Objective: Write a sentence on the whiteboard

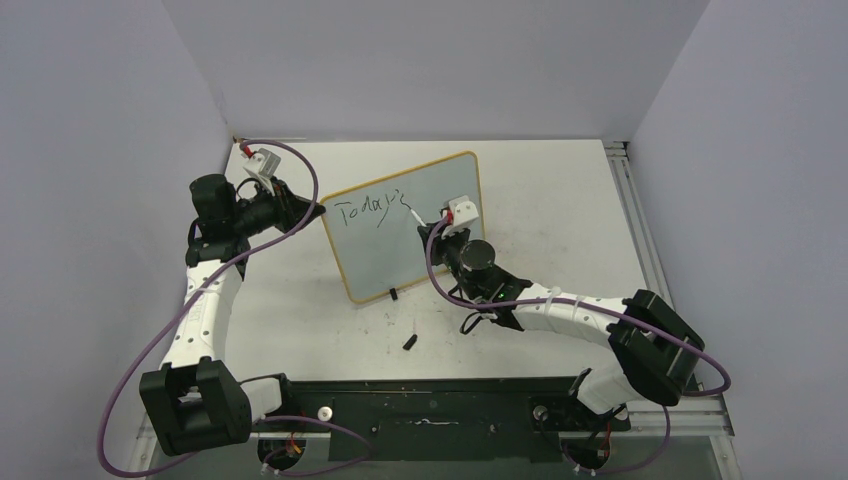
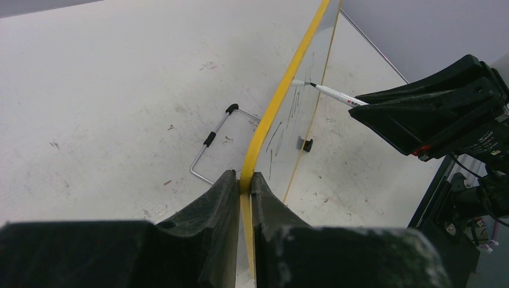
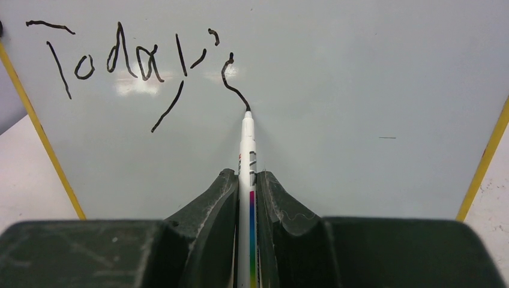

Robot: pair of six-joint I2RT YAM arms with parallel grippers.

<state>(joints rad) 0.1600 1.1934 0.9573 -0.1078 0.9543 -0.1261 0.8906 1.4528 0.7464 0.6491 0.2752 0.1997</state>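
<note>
Slim white marker pen (image 3: 246,141) tip on the yellow-framed, glossy grey-white whiteboard (image 1: 400,255); bare face lies to its right.
The right tool (image 3: 245,180) is clamped on the pen, and the left tool (image 2: 245,180) on the board's left edge, upright mid-counter (image 1: 560,200). The black handwritten sentence (image 3: 141,63) ends at the tip, mid-"s". A small black cap (image 1: 410,341) lies clear in front.

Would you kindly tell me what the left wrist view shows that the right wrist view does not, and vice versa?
Only left wrist: the left gripper shut on the whiteboard at its yellow edge, and the wire stand behind the board. Only right wrist: the sentence head-on, legible as "Today'" plus a curved stroke ending at the pen tip. Both: the board, the marker with its tip on the face, and the right gripper shut on it.
</note>
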